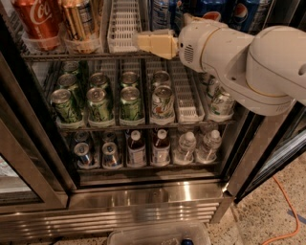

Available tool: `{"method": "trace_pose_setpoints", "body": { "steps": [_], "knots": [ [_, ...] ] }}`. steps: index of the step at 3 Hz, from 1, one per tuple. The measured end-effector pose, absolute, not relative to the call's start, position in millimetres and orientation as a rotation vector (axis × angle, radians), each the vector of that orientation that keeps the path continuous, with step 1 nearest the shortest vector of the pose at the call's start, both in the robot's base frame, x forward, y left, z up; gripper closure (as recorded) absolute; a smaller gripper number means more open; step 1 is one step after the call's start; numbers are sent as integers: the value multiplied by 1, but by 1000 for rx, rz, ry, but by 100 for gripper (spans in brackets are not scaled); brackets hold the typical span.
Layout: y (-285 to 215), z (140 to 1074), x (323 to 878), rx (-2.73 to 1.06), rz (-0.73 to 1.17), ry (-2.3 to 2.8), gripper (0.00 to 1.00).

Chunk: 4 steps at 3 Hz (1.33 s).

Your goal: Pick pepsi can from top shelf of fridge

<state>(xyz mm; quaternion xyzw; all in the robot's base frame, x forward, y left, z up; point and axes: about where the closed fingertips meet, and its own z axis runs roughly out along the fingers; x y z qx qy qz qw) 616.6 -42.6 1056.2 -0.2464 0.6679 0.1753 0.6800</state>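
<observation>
1. Gripper (pixel 142 42) at the front edge of the top shelf (pixel 123 28), pointing left; it is spread open.
2. Pepsi can (pixel 161 13) upright on the top shelf, just behind.
3. Likely light, slick, dentable: best gripped mid-body.

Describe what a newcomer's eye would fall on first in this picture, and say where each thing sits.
The bulky white robot arm fills the upper right, its beige gripper at the front edge of the top shelf of the fridge. The red Coca-Cola can at the top left stands out next, then the row of green cans on the shelf below.
</observation>
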Motion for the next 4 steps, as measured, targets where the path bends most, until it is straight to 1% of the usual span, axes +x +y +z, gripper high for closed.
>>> {"method": "trace_pose_setpoints", "body": {
  "steps": [3,4],
  "knots": [
    [-51,1055,634,-476,377,1500,8],
    [-49,1055,633,-476,377,1500,19]
  ]
}}
